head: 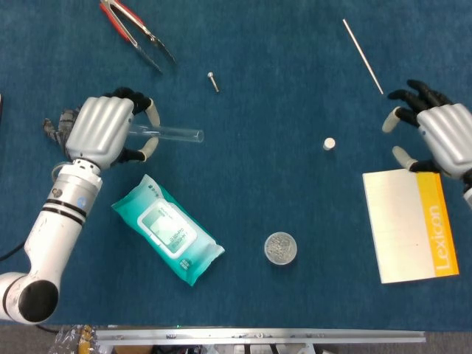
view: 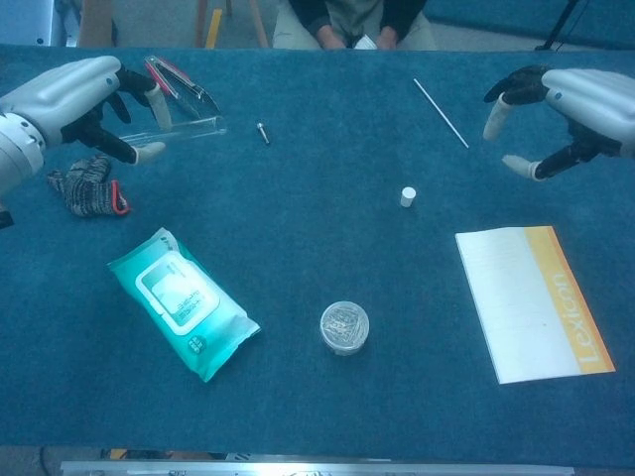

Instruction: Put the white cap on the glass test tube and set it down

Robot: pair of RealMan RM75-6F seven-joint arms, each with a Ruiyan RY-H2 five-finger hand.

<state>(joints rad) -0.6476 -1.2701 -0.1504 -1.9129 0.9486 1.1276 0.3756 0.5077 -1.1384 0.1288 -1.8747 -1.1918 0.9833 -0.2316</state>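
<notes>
Our left hand point(head: 103, 131) was clamped around the clear glass test tube point(head: 171, 134), held level above the blue cloth table point(head: 280, 88) with its open end pointing right. Our right hand point(head: 435, 133), fingers spread and empty, hung near the small white cylindrical cap point(head: 329, 144), which stood alone on the cloth. We judged the cap pickup was in hand; next we needed a fine pinch (the cap looked tiny). The round clear lidded jar point(head: 280, 248) held something silvery we could not identify.
</notes>
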